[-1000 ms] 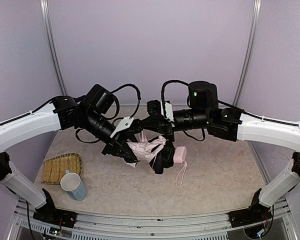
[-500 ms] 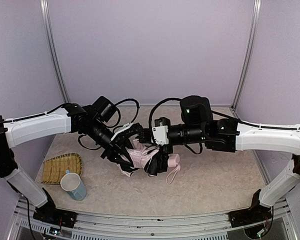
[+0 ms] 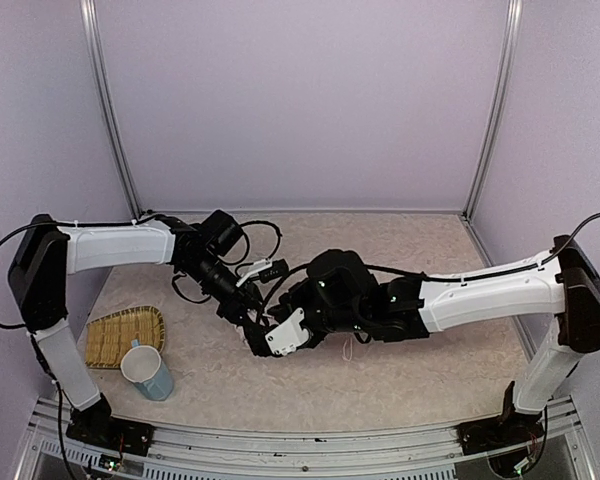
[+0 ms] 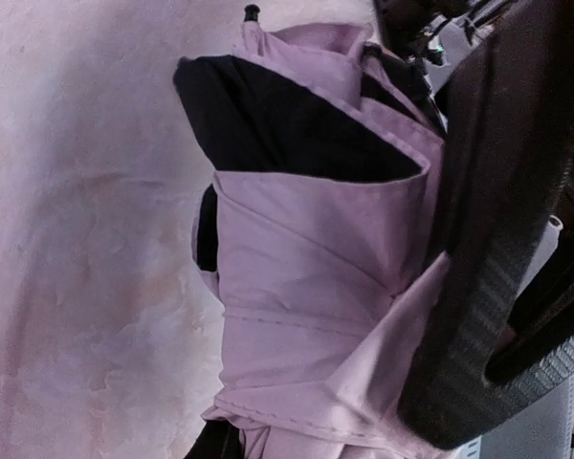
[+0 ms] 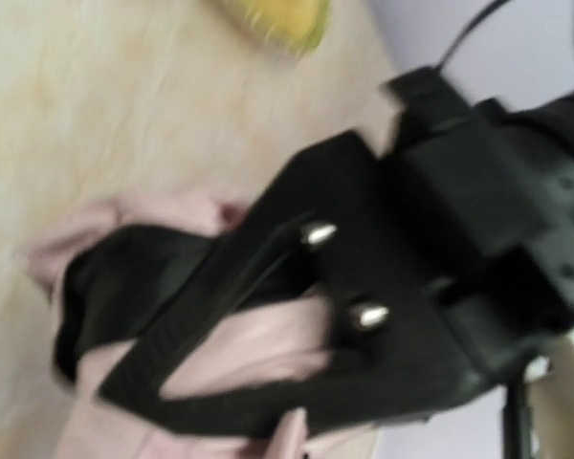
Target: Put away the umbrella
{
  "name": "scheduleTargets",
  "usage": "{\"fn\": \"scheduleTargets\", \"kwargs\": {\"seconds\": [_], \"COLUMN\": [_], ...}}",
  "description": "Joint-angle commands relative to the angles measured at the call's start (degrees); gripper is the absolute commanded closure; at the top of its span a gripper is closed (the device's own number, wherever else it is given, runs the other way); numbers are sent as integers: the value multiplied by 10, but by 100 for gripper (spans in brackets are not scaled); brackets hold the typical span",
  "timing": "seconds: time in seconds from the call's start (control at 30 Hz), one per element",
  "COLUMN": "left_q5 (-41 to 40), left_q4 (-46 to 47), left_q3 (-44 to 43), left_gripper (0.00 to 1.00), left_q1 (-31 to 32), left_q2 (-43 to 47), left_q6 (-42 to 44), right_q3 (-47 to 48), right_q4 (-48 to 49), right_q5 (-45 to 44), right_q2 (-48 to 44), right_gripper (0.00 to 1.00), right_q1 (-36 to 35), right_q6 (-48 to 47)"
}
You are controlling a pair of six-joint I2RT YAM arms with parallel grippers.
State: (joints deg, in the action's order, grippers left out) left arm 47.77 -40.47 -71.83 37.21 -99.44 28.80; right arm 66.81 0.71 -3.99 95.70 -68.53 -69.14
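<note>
The umbrella [image 4: 306,287] fills the left wrist view: folded pale pink fabric with black lining showing at the top, low over the tabletop. My left gripper [image 4: 344,382] is shut on this bundle, with one black finger [image 4: 478,287] pressed against its right side. In the top view the left gripper [image 3: 252,322] and right gripper [image 3: 270,340] meet left of centre, low over the table, and hide nearly all of the umbrella. The blurred right wrist view shows pink fabric [image 5: 258,349] caught inside the left arm's black jaws. My right gripper is shut; what it pinches is hidden.
A woven bamboo tray [image 3: 125,335] lies at the front left with a blue mug [image 3: 148,372] next to it. The right arm stretches across the table's middle. Lilac walls and metal posts enclose the back and sides.
Both arms came down from mid-air toward the table. The right arm has stretched far across. The umbrella came down with them and is now mostly covered.
</note>
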Motion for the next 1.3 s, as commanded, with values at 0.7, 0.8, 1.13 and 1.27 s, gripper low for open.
{"fn": "scheduleTargets", "kwargs": {"seconds": [0.7,0.8,1.13,1.27], "left_q5": [-70,-61,-86,-125], "left_q4": [56,39,65,93], "left_q3": [-73,-68,-37,1], "left_gripper": [100,100,100,100], "left_q1": [-48,-44,-35,-14], "left_q2": [-208,-206,-177,-145], "left_q6": [87,107,119,142], "right_q3": [-199,-207,-229,-218], "right_q4": [215,231,227,182], "right_q5": [23,9,29,169], "right_q2": [121,117,-34,-129], "right_gripper": [87,77,78,65], "right_q1": [-24,-24,-9,59], "right_q6": [44,62,249,415]}}
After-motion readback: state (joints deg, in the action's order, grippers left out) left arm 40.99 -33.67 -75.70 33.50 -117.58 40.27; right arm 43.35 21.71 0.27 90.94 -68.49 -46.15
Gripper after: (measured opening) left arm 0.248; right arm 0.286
